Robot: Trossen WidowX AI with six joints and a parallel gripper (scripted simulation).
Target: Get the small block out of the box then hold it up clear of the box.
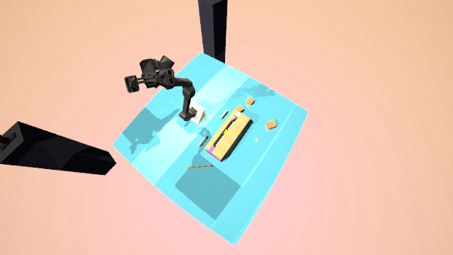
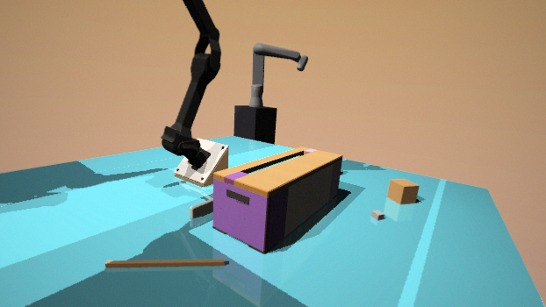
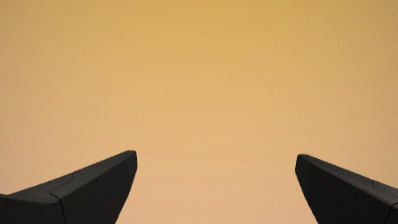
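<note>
The box [image 1: 238, 130] [image 2: 290, 172] has a tan top with a long slot and a purple end wall [image 2: 239, 217]. It stands on the blue table [image 1: 255, 189] [image 2: 66, 219]. A small yellow block [image 1: 225, 132] shows through the slot in the top view, about midway along the box. It is hidden in the exterior view. My gripper [image 1: 128, 84] [image 3: 216, 161] is open and empty. It is raised high, beyond the table's far left edge and well away from the box. The wrist view shows only the two fingertips against plain background.
A thin wooden stick [image 1: 199, 167] [image 2: 167, 263] lies in front of the purple end. Two short grey bars [image 1: 202, 141] [image 1: 224, 114] lie beside the box. Tan cubes [image 1: 271, 124] [image 1: 250, 101] [image 2: 402, 191] and a tiny grey cube [image 1: 257, 140] [image 2: 377, 215] lie on the other side. The arm's base [image 1: 194, 113] [image 2: 204, 164] stands nearby.
</note>
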